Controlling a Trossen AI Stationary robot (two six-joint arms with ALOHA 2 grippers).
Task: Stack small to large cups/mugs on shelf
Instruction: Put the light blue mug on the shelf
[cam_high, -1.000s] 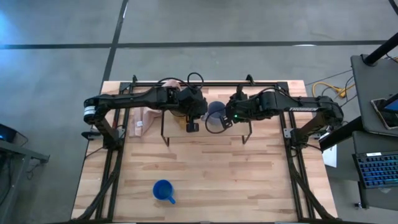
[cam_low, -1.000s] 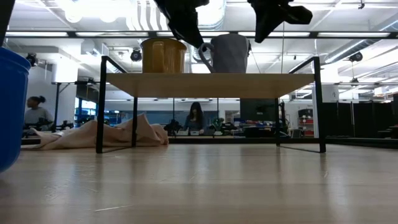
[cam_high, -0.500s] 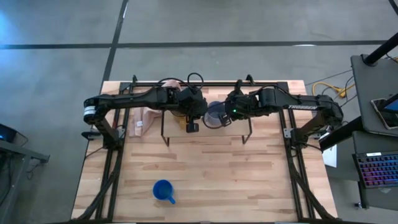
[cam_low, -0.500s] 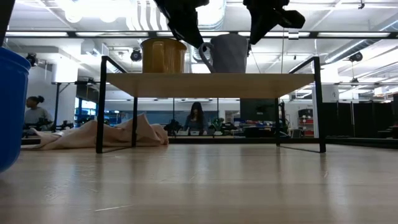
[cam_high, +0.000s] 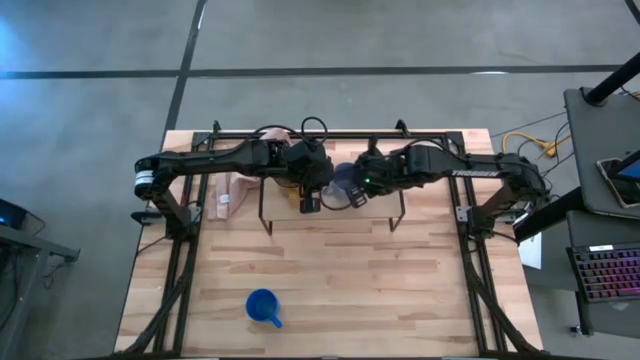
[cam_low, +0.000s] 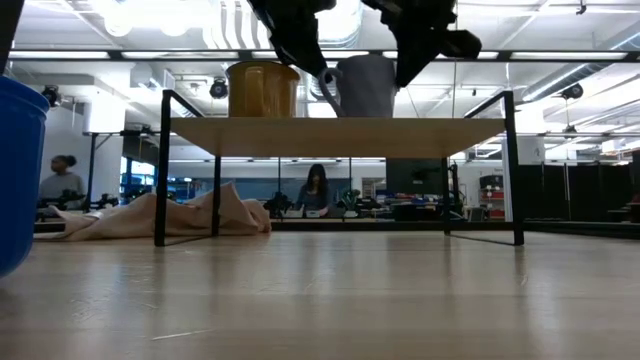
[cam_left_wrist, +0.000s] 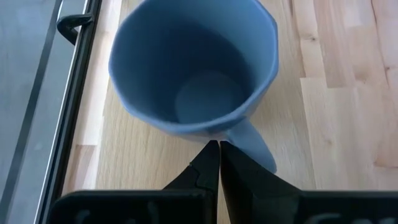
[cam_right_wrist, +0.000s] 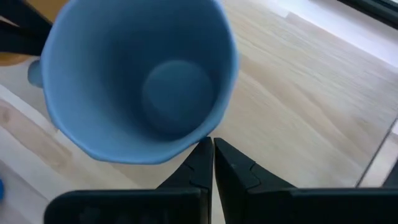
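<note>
Both sets of jaws looked pressed together on nothing when I checked the wrist feeds, each pair meeting just short of the pale grey-blue mug. From the high view, I had the left gripper (cam_high: 310, 200) and the right gripper (cam_high: 352, 194) crowded on either side of that pale grey-blue mug (cam_high: 343, 180), which sat on the shelf (cam_high: 395, 205), while the bright blue mug (cam_high: 263, 307) lay well apart on the table (cam_high: 400, 290) near the front edge. At table height, the low view showed the yellow-orange mug (cam_low: 262, 89) and the grey-blue one (cam_low: 368, 86) standing upright side by side on the wood plank, not nested, with the pink cloth (cam_low: 180, 215) heaped behind the rack's legs. My left wrist view looked down into the empty grey-blue mug (cam_left_wrist: 193, 65), its handle pointing toward the fingertips (cam_left_wrist: 208, 163). My right wrist view showed the same mug (cam_right_wrist: 138, 78) from the other side, fingertips (cam_right_wrist: 202, 155) touching its rim or just beside it; I could not tell which. I judged the job under halfway: two mugs were up on the shelf, nothing was stacked, and the blue one was not yet fetched.
</note>
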